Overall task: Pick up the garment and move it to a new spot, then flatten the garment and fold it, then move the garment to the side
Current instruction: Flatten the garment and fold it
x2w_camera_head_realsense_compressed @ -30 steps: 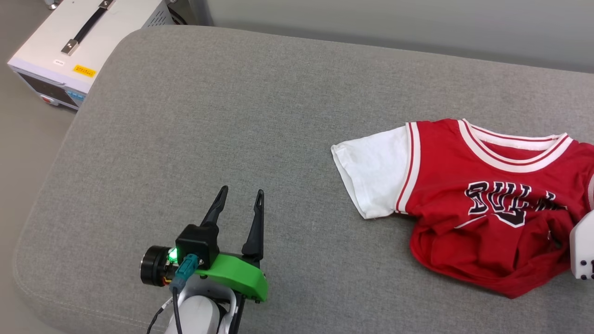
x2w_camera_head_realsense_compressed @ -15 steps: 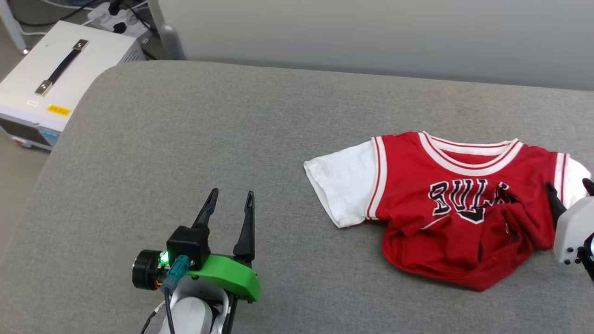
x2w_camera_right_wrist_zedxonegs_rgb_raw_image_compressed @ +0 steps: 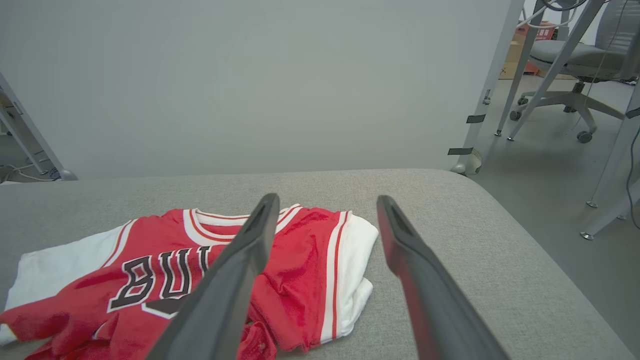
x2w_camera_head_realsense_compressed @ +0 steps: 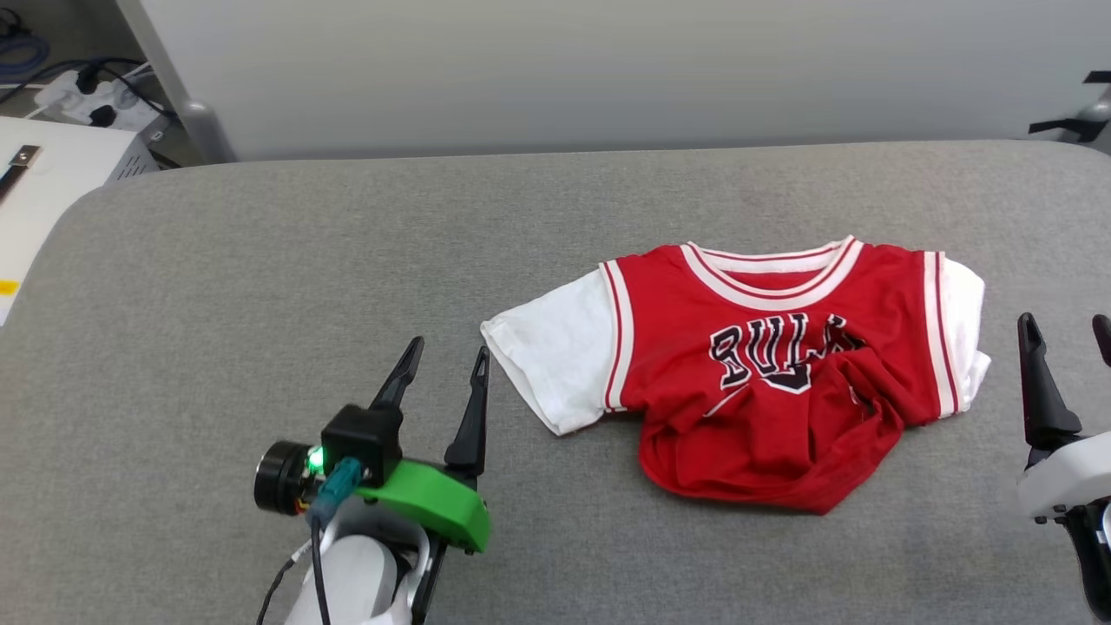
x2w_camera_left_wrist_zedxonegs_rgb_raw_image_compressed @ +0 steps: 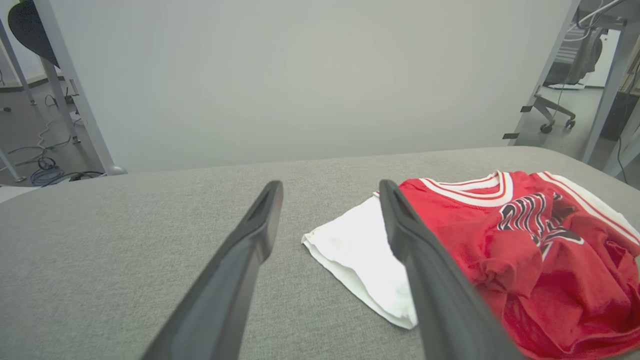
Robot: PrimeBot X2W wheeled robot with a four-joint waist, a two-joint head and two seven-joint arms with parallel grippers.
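**While the Garment Lies Rumpled, Both Grippers Are Held Wide**

Where the head view looks down, one garment [x2w_camera_head_realsense_compressed: 764, 382] is seen lying front up on the grey padded desk [x2w_camera_head_realsense_compressed: 260, 260], right of the middle, its collar toward the far edge. Its lower hem is bunched up over the lettering, so flattening is judged to be the step in hand. The left gripper [x2w_camera_head_realsense_compressed: 450, 347] is held wide and empty just beside the left white sleeve [x2w_camera_head_realsense_compressed: 555, 365]. The right gripper [x2w_camera_head_realsense_compressed: 1066, 321] is spread equally wide, empty, near the right sleeve [x2w_camera_head_realsense_compressed: 959, 321]. They are probably stationed on either side so that the cloth can be drawn out from both ends.

In the left wrist view, two dark fingers are parted above bare desk, and the white sleeve beyond them is left untouched.

In the right wrist view, two fingers are likewise parted, with the garment lying beneath and beyond them; no grip is seen.

Counted: one garment, two sleeves, two grippers, two fingers on each.
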